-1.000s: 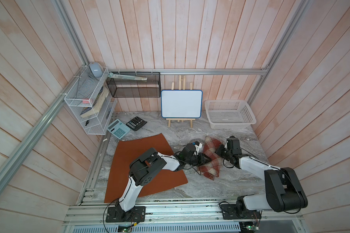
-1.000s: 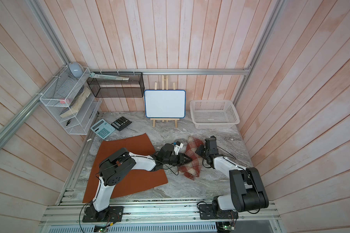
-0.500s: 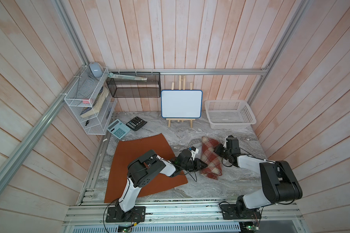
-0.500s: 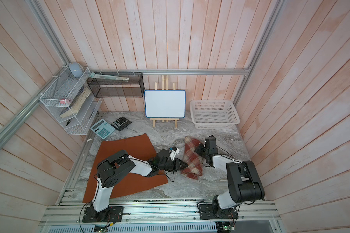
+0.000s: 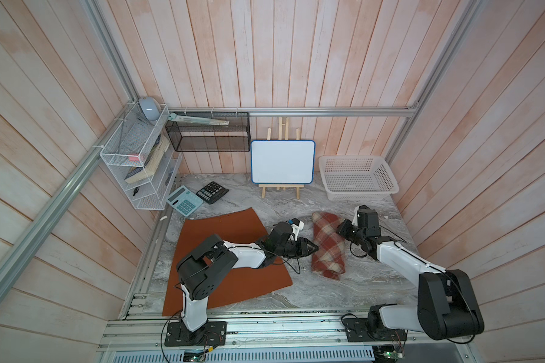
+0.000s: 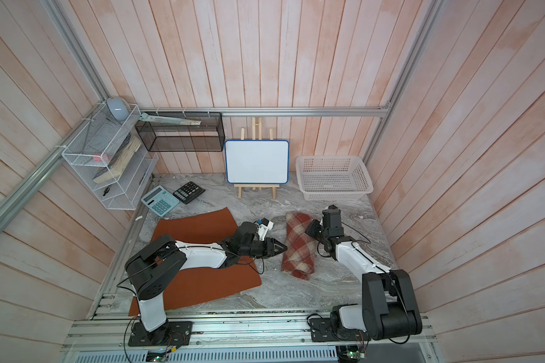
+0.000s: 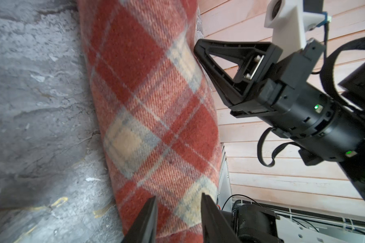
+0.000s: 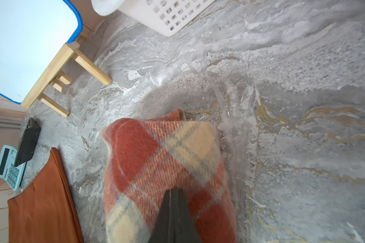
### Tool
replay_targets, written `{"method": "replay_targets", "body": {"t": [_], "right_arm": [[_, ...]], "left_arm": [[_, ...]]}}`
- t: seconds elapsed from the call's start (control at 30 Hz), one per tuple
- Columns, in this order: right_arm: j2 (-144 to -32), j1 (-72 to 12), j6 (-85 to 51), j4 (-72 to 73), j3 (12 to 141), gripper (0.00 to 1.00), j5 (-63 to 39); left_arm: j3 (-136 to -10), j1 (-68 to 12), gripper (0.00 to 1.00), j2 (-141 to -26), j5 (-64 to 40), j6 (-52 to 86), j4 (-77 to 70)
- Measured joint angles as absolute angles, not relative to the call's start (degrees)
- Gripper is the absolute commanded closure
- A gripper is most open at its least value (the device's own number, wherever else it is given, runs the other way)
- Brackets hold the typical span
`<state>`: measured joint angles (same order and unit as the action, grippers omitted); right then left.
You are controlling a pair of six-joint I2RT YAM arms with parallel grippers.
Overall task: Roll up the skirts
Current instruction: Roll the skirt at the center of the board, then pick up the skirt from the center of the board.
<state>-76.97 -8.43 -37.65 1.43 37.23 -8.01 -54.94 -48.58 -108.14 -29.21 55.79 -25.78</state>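
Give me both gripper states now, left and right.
Left gripper: open, fingertips at the rolled plaid skirt, not clamping it.
Right gripper: closed, tip against the same roll; no cloth visibly pinched.

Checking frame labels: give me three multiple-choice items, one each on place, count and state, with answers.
1. The plaid skirt lies: A) on the table beside the orange skirt; B) in the basket; C) on the wire shelf.
2. Calculators on the table: A) one; B) two; C) four.
3. The orange skirt is: A) rolled; B) crumpled; C) spread flat.
Answers: 1 A, it rests on marble; 2 B, a teal one and a black one; 3 C, no fold or roll shows.
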Motion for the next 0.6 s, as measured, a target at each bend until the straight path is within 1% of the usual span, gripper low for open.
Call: {"method": "replay_targets", "body": {"t": [0.13,0.27,0.37,0.4,0.43,0.53,0.6], "right_arm": [[-76.9,-8.4,-37.0,-0.1,37.3,1.00,-8.2],[-76.0,-8.8,-36.3,-2.3,38.2,1.00,-8.0],[-73.1,-9.0,-35.5,-4.6,39.3,0.84,-6.9],[-72.0,-9.0,-35.2,-5.0,39.6,0.77,-6.3],[-70.8,-9.0,-34.9,-5.3,39.7,0.67,-5.9],[-67.5,-9.0,-34.6,-6.2,39.1,0.46,-4.6],[-65.0,-9.0,-34.7,-6.1,37.3,0.37,-4.0]], "left_arm": [[-60.1,-48.4,0.57,-108.6,-28.7,53.4,-20.6],[-70.0,-48.5,0.57,-111.1,-28.7,50.8,-16.3],[-75.9,-48.6,0.59,-113.2,-29.0,48.9,-14.0],[-76.9,-48.6,0.60,-113.8,-29.2,48.4,-13.2],[-77.7,-48.6,0.62,-114.3,-29.6,47.9,-12.5],[-78.6,-48.8,0.66,-116.3,-30.0,46.6,-10.4],[-78.8,-49.3,0.67,-117.7,-30.5,45.6,-8.5]]}}
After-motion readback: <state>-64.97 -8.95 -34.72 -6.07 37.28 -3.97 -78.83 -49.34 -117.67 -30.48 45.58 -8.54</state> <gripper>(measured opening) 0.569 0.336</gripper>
